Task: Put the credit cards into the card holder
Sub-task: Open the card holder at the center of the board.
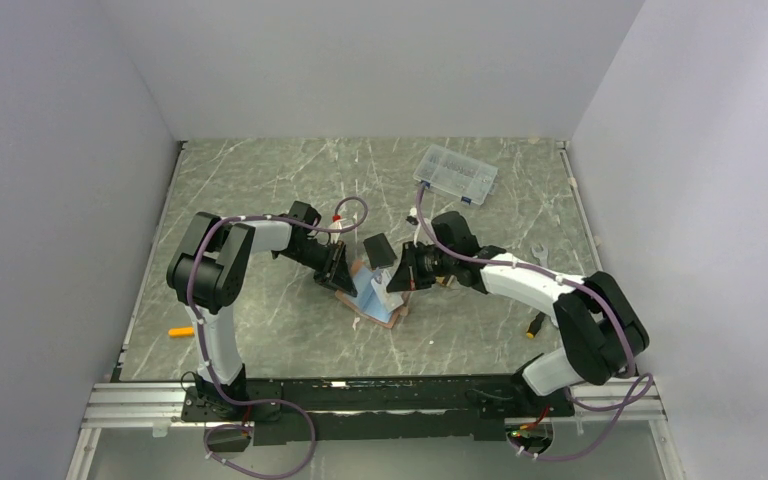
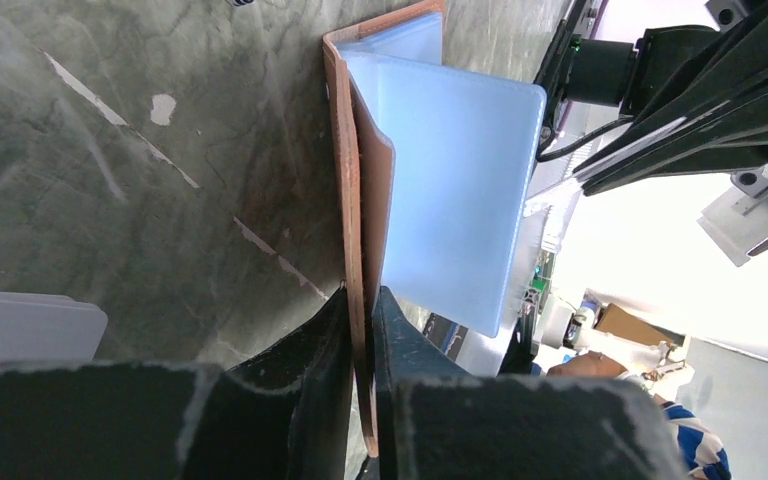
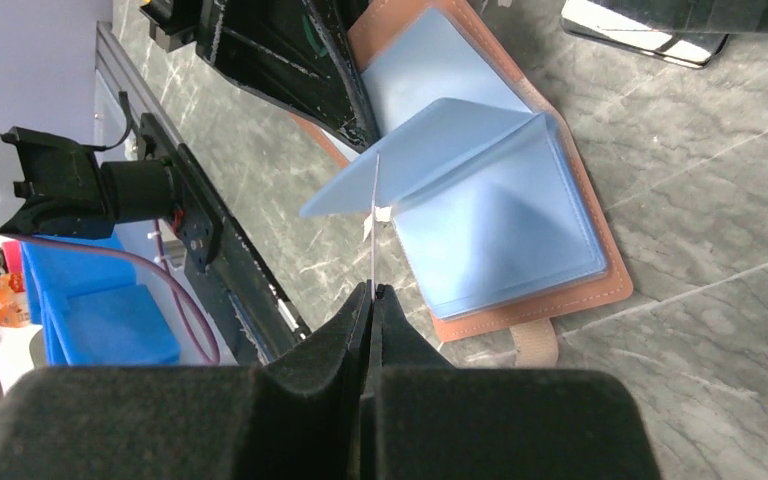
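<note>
Right hand point(image 3: 372, 292): clenched on a credit card point(image 3: 374, 230), seen edge-on; colour not discernible.
Left hand point(image 2: 360, 297): clamped on the leather cover of the card holder point(image 3: 540, 305).
Card holder: laid open on the desk point(image 3: 710, 200) between the arms, one blue pocket leaf point(image 3: 440, 150) raised.
Step in hand: insertion, as judged; the card is held at the raised leaf.
Next move: the card's edge is to be lined up with a pocket mouth and slid in.

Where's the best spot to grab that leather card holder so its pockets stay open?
Pinch the card holder by the free edge of its brown cover flap, coming from the left, as the left gripper does. That edge is thin and looks stiff; the blue sleeves look floppy.
</note>
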